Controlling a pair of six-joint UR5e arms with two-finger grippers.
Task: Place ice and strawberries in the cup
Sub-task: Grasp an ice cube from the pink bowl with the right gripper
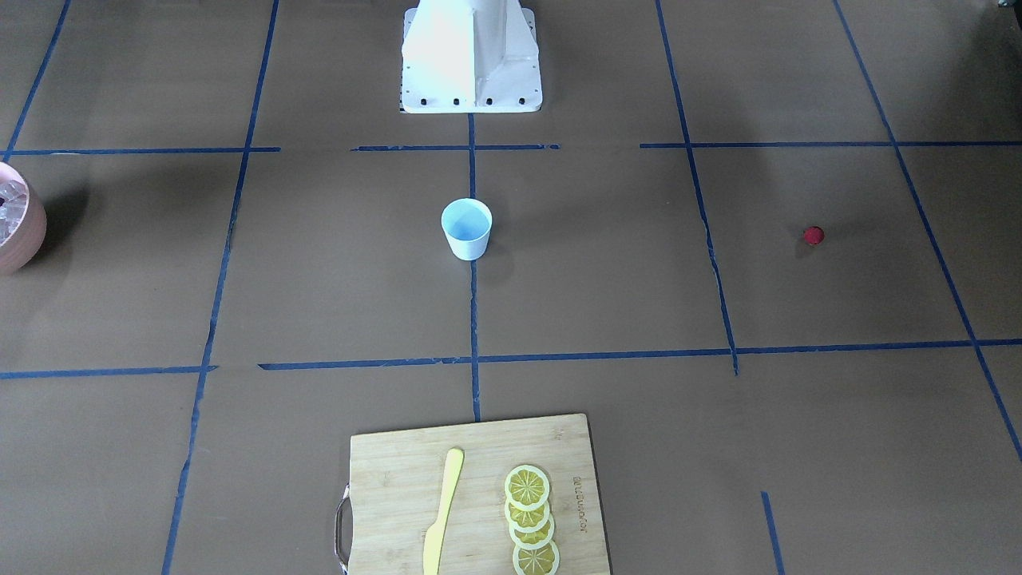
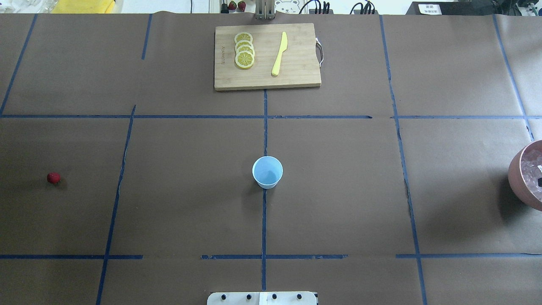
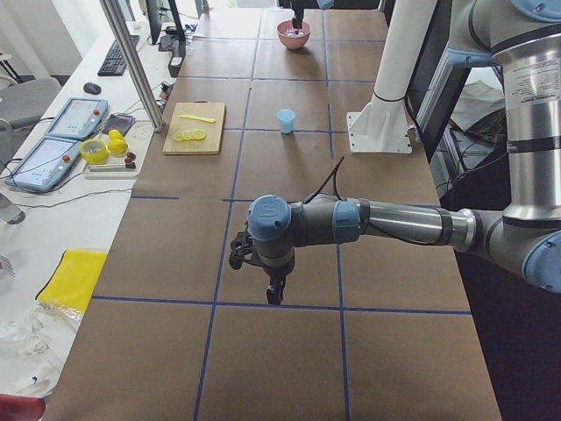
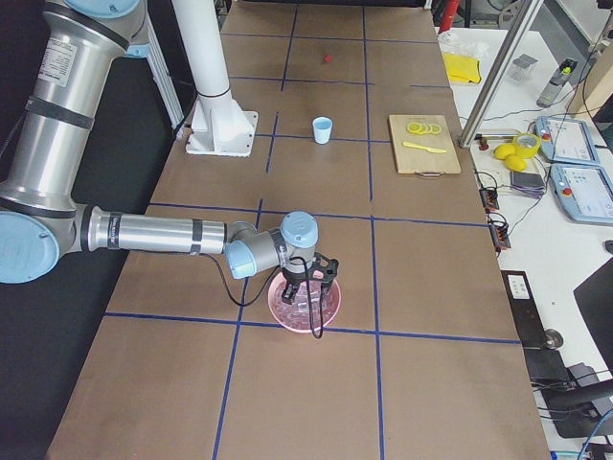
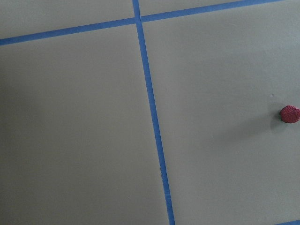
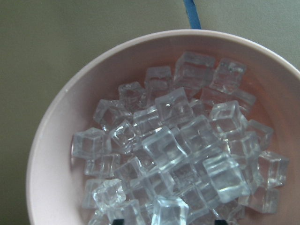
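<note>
The brown table [image 2: 338,190] bears the cup [image 2: 267,171], strawberry [image 2: 53,178], pink bowl [image 2: 514,173] and cutting board [image 2: 302,59].

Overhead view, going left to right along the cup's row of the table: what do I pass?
strawberry → cup → pink bowl holding the ice, cut off by the right edge

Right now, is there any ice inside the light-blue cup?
No, in the overhead view the cup shows only its bare blue bottom.
</note>
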